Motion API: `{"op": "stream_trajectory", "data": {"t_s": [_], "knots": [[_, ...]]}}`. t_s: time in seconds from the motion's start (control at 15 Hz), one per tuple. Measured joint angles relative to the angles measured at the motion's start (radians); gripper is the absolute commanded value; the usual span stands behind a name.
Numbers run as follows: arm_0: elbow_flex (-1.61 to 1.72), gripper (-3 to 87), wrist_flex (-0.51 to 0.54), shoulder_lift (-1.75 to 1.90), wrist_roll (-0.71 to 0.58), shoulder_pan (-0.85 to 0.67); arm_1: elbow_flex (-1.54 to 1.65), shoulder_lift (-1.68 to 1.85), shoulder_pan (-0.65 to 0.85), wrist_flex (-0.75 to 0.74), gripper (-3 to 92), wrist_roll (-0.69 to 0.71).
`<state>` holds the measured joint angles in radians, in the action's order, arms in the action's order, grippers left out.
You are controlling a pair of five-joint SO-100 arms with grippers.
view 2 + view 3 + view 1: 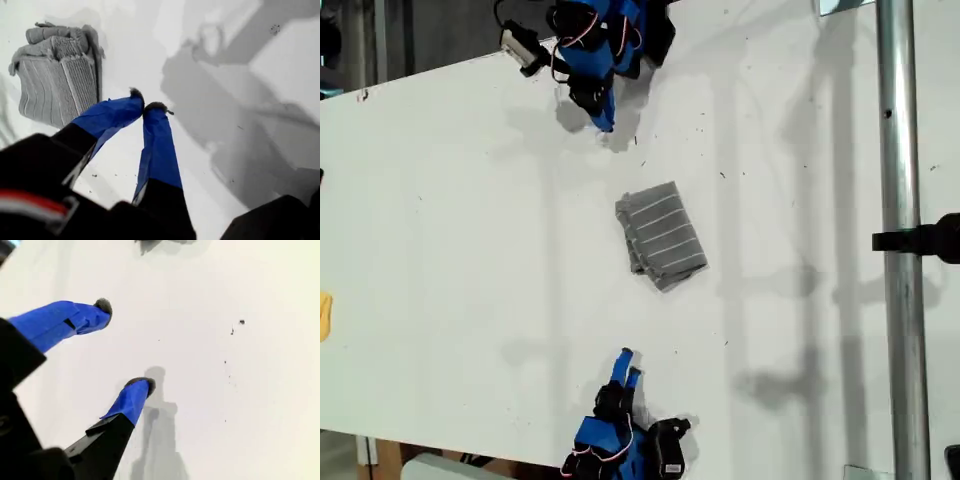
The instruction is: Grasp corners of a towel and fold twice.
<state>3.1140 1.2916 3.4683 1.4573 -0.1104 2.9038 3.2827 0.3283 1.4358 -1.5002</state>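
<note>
A white tabletop (450,230) holds the towel (662,236), a dark grey cloth with thin white stripes, folded into a small thick bundle near the middle, well apart from both arms. My first gripper (144,106) hovers over bare tabletop with its blue-taped tips pressed together, empty, the towel near it. My second gripper (125,345) is spread wide over bare tabletop, holding nothing
</note>
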Motion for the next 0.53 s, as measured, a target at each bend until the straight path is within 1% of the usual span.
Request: {"op": "stream_trajectory", "data": {"t_s": [0.07,0.13,0.27,0.53], "knots": [[0.0,21.9,0.0,0.002,-0.239,0.002,0.0,0.0,-0.018,0.0,6.1,0.0],[0.0,20.2,0.0,0.002,-0.422,0.008,0.0,0.0,-0.061,0.0,6.1,0.0],[0.0,18.9,0.0,0.002,-0.48,0.008,0.0,0.0,-0.097,0.0,6.1,0.0],[0.0,18.9,0.0,0.002,-0.491,0.008,0.0,0.0,-0.138,0.0,6.1,0.0]]}}
